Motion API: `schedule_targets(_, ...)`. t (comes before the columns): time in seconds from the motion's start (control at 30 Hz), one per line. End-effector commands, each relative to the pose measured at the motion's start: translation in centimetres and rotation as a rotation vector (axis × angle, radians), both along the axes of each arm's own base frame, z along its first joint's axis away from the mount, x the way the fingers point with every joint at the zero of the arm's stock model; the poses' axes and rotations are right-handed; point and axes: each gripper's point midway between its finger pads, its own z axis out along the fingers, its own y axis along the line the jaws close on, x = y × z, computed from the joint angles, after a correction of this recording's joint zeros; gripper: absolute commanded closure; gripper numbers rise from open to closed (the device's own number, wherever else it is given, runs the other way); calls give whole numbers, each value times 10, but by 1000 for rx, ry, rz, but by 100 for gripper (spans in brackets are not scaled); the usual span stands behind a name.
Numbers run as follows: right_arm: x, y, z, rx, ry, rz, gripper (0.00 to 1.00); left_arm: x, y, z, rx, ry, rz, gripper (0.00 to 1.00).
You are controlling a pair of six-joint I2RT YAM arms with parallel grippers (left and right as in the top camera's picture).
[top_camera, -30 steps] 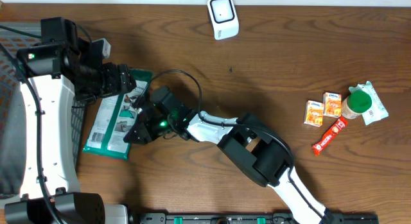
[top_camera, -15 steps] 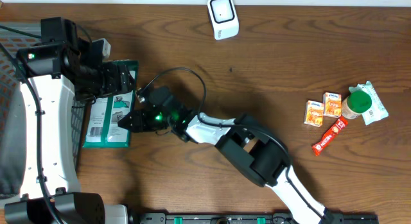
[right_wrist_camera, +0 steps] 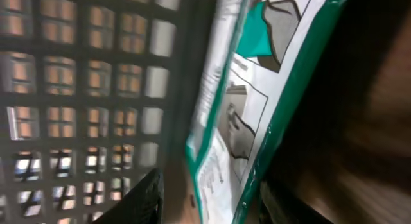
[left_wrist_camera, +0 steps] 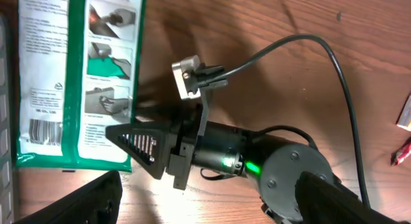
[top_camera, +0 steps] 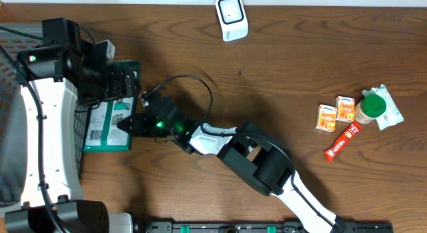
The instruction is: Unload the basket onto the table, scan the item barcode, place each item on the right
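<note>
Counted: one green-and-white packet (top_camera: 107,126), one white scanner (top_camera: 231,18), one wire basket (right_wrist_camera: 83,89) at the left edge. In the right-hand cluster there are two small orange boxes (top_camera: 326,117) (top_camera: 345,109), one red stick sachet (top_camera: 342,141), one green-lidded jar (top_camera: 371,107), one white-green wrapper (top_camera: 395,115). Two robot arms (top_camera: 47,133) (top_camera: 267,163).

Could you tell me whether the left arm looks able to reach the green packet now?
Probably yes: the left gripper hangs open above the top end of the green packet, though the right gripper crowds its side.
</note>
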Motion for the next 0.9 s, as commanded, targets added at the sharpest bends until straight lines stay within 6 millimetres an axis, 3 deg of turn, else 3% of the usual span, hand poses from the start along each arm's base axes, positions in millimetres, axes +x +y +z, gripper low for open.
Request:
schedule_targets(0.0,3,2,1,14,-19,-33,61,-2,-1,4,-5,-8,4,13)
schedule_targets(0.3,5,5,-13,-22,-33,-107,64,-2,-1,4,-5,-8,4,13)
schedule_targets(0.5,-3,8,-30,-41,-62,-87,65,-2,-1,4,-5,-8,4,13)
schedule_targets(0.6,-3,8,-30,-54,-139,-63,94,-2,-1,4,-5,-8,4,13)
schedule_targets(0.67,-1,8,-28,-53,-176,-49,99,-2,-1,4,-5,-8,4,13)
schedule_targets(0.8,14,-8,-32,-75,-135,-27,99,-2,-1,4,-5,-8,4,13)
schedule_targets(0.83,20,-16,-34,-95,-119,-15,99,-2,-1,4,-5,-8,4,13)
schedule_targets(0.87,34,-40,-36,-153,-88,27,99,-2,-1,4,-5,-8,4,13)
